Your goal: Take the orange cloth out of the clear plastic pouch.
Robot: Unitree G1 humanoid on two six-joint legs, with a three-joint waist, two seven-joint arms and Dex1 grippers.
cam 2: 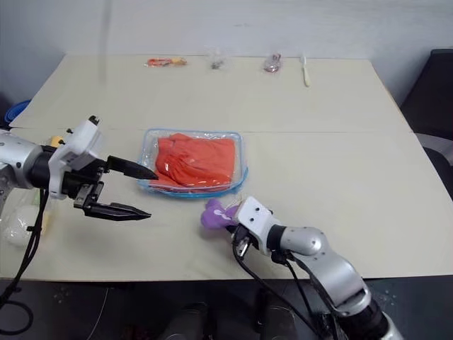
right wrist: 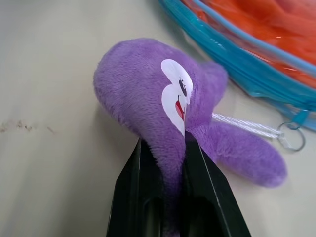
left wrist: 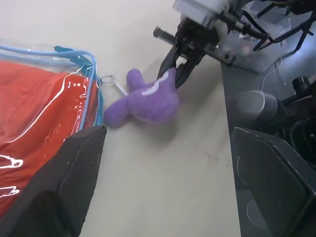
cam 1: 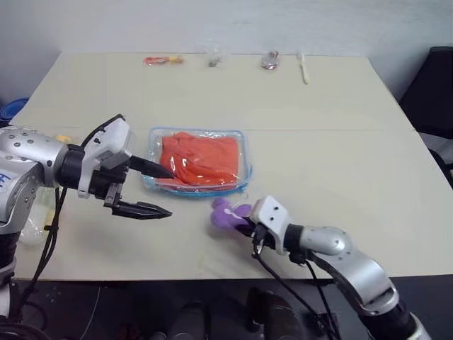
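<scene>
The orange cloth (cam 1: pixel 199 157) is a bright orange-red all over, no print on it. The clear plastic pouch (cam 1: pixel 241 145) is see-through with a light blue zipper edge, a deeper teal-blue along the near seam. The plush toy (right wrist: pixel 163 103) is solid purple with a white patch that has a bit of black and red on it, plus a white cord and a silvery ring. Both grippers, left gripper (cam 1: pixel 157 190) and right gripper (left wrist: pixel 177 75), have plain black fingers on white and silver-grey arms. The table (cam 1: pixel 340 142) is a pale cream, no pattern. At its far edge sit a red-and-yellow packet (cam 1: pixel 163 60) and a cream-coloured stick (cam 1: pixel 303 68).
</scene>
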